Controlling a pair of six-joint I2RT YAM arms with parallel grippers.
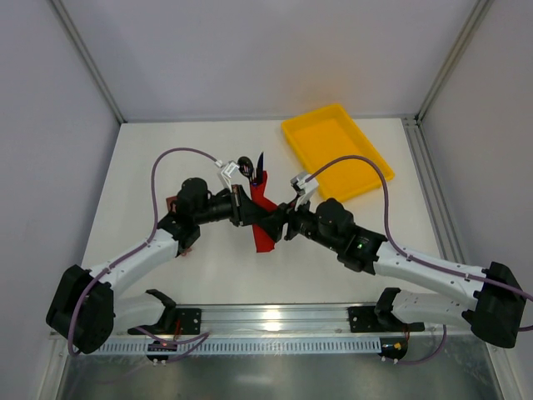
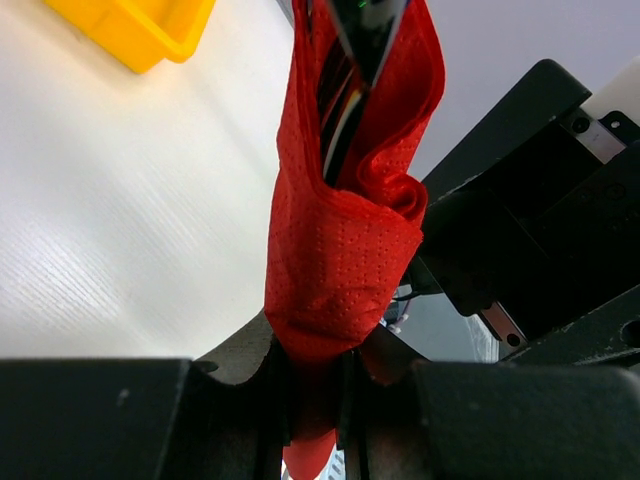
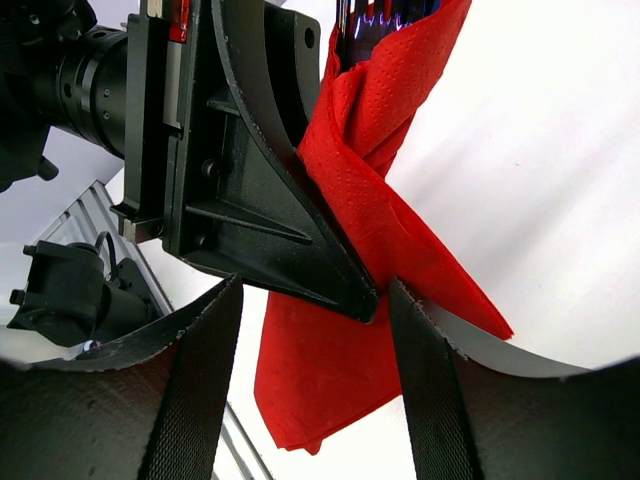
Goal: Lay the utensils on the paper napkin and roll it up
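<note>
The left gripper (image 2: 315, 362) is clenched on the lower part of the paper napkin (image 2: 335, 260), the red paper pinched flat between its fingers and a short tail hanging out below. The napkin is wrapped loosely into a tube around the utensils (image 3: 385, 16), whose dark ends poke from its open top toward 12 o'clock in the top view. The bundle sits at the table's middle; whether it touches the surface I cannot tell. The right gripper (image 3: 312, 298) faces it from 4 o'clock with its jaws spread wide, straddling both the napkin and one left finger without pressing either. That left finger is the closest obstacle, crossing right in front of the roll. Farther out, the yellow tray (image 1: 333, 150) lies near at 2 o'clock, and the right arm's cable (image 1: 366, 162) arcs over its near corner. The left arm's cable (image 1: 160, 167) loops out at 10 o'clock. The table (image 1: 208, 275) lies bare at 6 o'clock down to the mounting rail (image 1: 266, 317), and bare again at 11 o'clock up to the back wall.
</note>
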